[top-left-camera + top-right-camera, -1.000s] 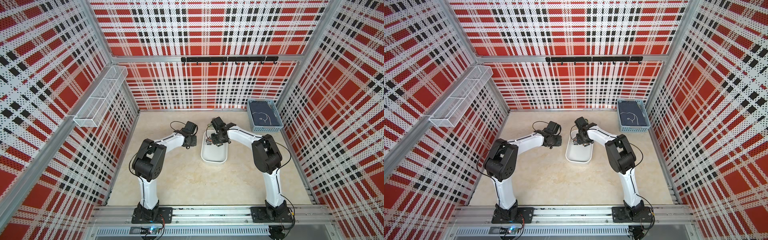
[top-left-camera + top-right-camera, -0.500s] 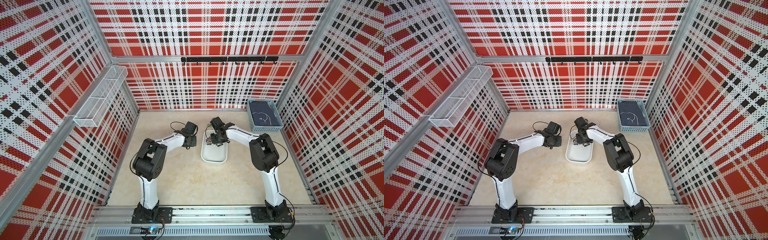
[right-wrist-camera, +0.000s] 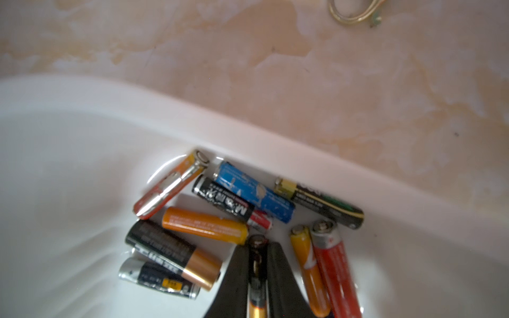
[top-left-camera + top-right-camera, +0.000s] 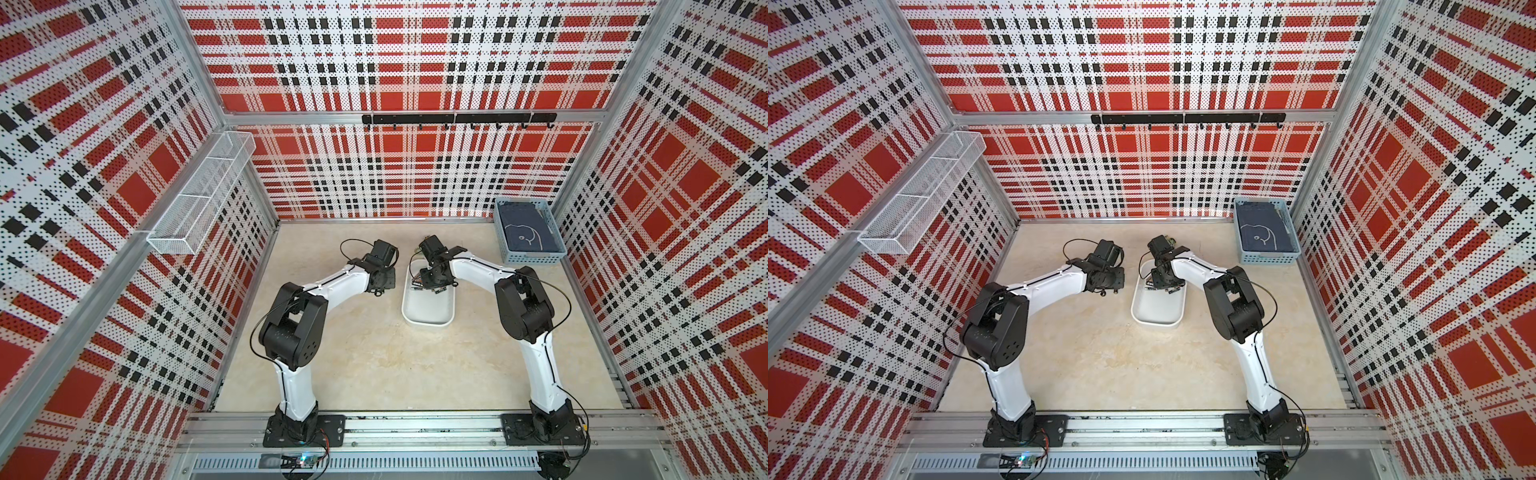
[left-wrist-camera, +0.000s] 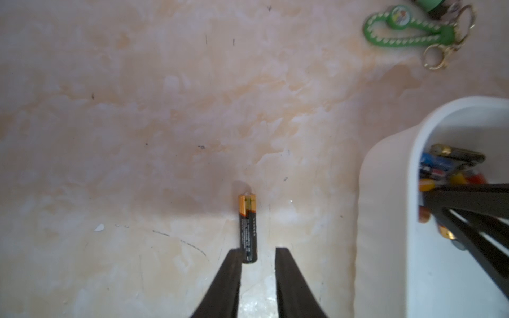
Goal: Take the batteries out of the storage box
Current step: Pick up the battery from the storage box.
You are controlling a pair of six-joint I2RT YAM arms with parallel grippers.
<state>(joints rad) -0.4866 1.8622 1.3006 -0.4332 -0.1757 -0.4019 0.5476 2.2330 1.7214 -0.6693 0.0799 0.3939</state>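
The white storage box sits mid-table, and several batteries lie heaped at its far end. My right gripper reaches down into the box and is shut on a black-and-gold battery that lies lengthwise between its fingers. Left of the box, one black-and-gold battery lies on the table. My left gripper hovers over that battery's near end. It is open, with one finger beside the cell. In both top views the wrists hide the jaws.
A green beaded trinket with gold rings lies on the table behind the box. A light-blue basket with dark cloth stands at the back right. A wire-mesh shelf hangs on the left wall, and a black hook rail on the back wall.
My right gripper has closed on a battery inside the box. Both arms have stayed almost where they were.
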